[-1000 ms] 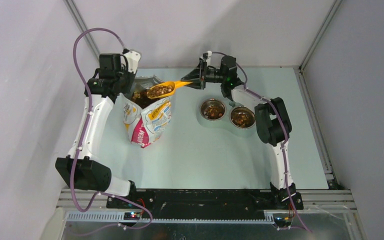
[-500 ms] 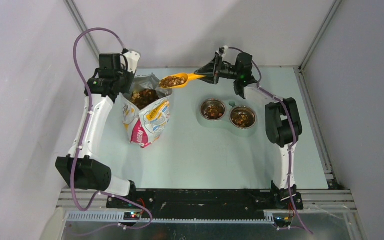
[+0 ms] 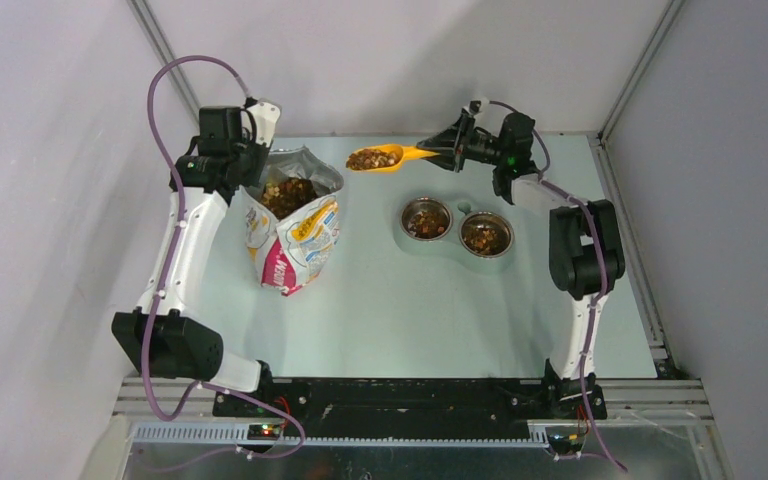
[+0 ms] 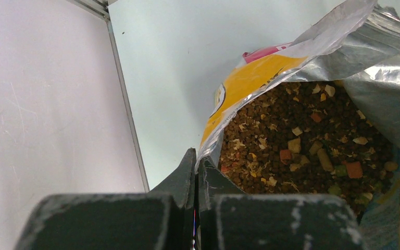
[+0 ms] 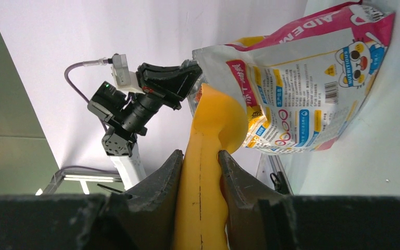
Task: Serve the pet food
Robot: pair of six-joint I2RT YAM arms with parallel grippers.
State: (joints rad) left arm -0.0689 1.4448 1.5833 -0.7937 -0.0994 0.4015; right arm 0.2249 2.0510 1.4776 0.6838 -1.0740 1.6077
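So the right gripper (image 3: 457,150) is pinching the handle of the yellow plastic scoop (image 3: 378,158), jaws pressing onto it from both sides. The scoop is hanging roughly level in the air, long axis running left-right, heaped with pet food (image 3: 368,158): little matte brown and tan chunks. The shiny round steel bowls (image 3: 409,212) are sitting toward the arm bases and a bit right of the scoop's mouth, both holding some kibble, so the right arm's the closer one. The left gripper (image 4: 197,166) is clamping the crinkly foil bag (image 3: 295,240) by its rim, jaws together.
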